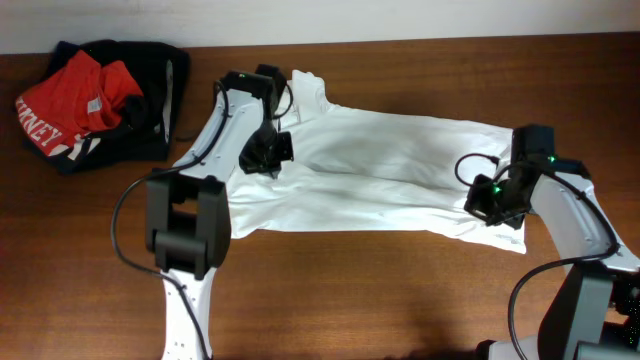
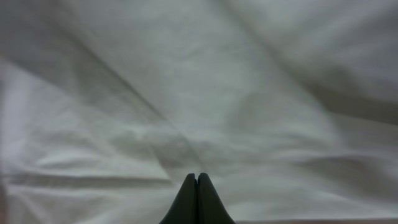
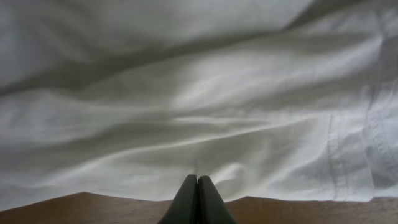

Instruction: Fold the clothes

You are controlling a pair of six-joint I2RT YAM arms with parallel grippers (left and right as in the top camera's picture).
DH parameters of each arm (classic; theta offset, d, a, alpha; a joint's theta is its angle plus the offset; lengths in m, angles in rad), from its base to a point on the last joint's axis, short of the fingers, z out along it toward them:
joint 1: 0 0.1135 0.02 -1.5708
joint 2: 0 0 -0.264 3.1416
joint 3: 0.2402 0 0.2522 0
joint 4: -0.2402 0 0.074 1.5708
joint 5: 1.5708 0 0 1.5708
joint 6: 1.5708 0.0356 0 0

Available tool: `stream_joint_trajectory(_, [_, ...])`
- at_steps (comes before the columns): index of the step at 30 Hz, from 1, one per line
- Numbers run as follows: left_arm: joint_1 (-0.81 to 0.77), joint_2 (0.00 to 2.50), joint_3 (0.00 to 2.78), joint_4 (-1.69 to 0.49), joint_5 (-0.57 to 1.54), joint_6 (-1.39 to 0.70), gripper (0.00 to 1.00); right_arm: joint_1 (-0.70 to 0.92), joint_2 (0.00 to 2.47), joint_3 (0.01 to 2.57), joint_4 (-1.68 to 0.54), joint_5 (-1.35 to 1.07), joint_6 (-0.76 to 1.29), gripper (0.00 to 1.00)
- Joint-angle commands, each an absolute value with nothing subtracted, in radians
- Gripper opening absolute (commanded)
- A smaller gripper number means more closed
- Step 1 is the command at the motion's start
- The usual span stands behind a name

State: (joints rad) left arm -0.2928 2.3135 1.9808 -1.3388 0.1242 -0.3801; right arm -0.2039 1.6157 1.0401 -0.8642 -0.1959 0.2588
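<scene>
The white T-shirt [image 1: 380,165] lies spread and wrinkled across the middle of the wooden table, sleeve and collar end at the left, hem at the right. My left gripper [image 1: 263,158] is down on its left part; in the left wrist view its fingers [image 2: 198,177] are shut, with creases in the cloth [image 2: 186,93] running into the tips. My right gripper [image 1: 488,207] is at the shirt's right front edge; its fingers [image 3: 197,178] are shut, with the cloth [image 3: 186,93] puckered at the tips near the stitched hem [image 3: 339,149].
A heap of a red garment with white lettering [image 1: 70,100] and a black garment [image 1: 150,75] lies at the back left corner. Bare wood [image 1: 380,290] stretches in front of the shirt. The table's back edge meets a pale wall.
</scene>
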Motion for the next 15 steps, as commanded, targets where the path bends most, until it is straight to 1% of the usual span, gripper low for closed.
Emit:
stream_joint_trajectory(1, [-0.279, 2.374, 1.977, -1.358, 0.135, -0.356, 0.01, -0.197, 1.613, 1.012, -0.855, -0.135, 0.270, 0.04])
stream_joint_trajectory(2, [-0.277, 2.381, 1.977, -1.349, 0.134, -0.356, 0.00, -0.197, 1.614, 0.999, -0.843, -0.098, 0.270, 0.04])
stream_joint_trajectory(6, [-0.274, 2.392, 1.977, -1.323, 0.131, -0.357, 0.01, -0.197, 1.639, 0.962, -0.794, -0.084, 0.285, 0.04])
stream_joint_trajectory(12, [-0.274, 2.455, 1.977, -1.325, 0.126, -0.356, 0.01, -0.197, 1.753, 0.955, -0.770, -0.085, 0.304, 0.04])
stream_joint_trajectory(15, [-0.273, 2.458, 1.977, -1.358, 0.056, -0.357, 0.00, -0.198, 1.795, 0.955, -0.770, -0.073, 0.304, 0.04])
